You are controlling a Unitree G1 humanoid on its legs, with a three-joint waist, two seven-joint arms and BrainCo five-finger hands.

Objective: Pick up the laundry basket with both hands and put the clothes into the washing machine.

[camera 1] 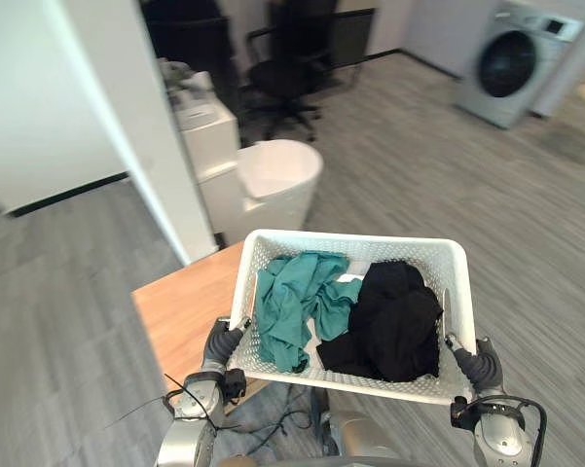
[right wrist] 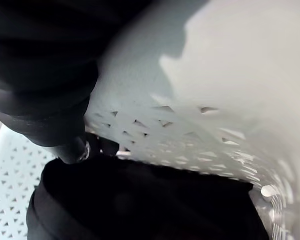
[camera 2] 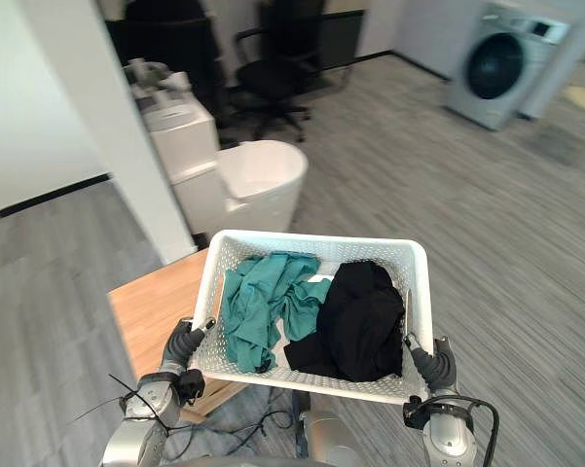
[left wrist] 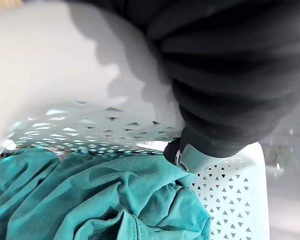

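Step in hand: you have the laundry basket (camera 1: 360, 237) gripped at both short ends; it looks lifted, over the near corner of the desk (camera 1: 180, 306).
Left hand (camera 1: 219, 345): clamped on the left end, one dark tip hooked over the rim.
Right hand (camera 1: 479, 365): clamped on the right end in the same way.
Load: teal clothes (camera 1: 292, 297) on the left, black clothes (camera 1: 394, 321) on the right, all inside.
Next move: probably carry it level across the floor to the washing machine (camera 1: 516, 60), well away at far right.
Hard to make out: the fingers under the basket, any gap above the desk, and whether the machine's door is open.
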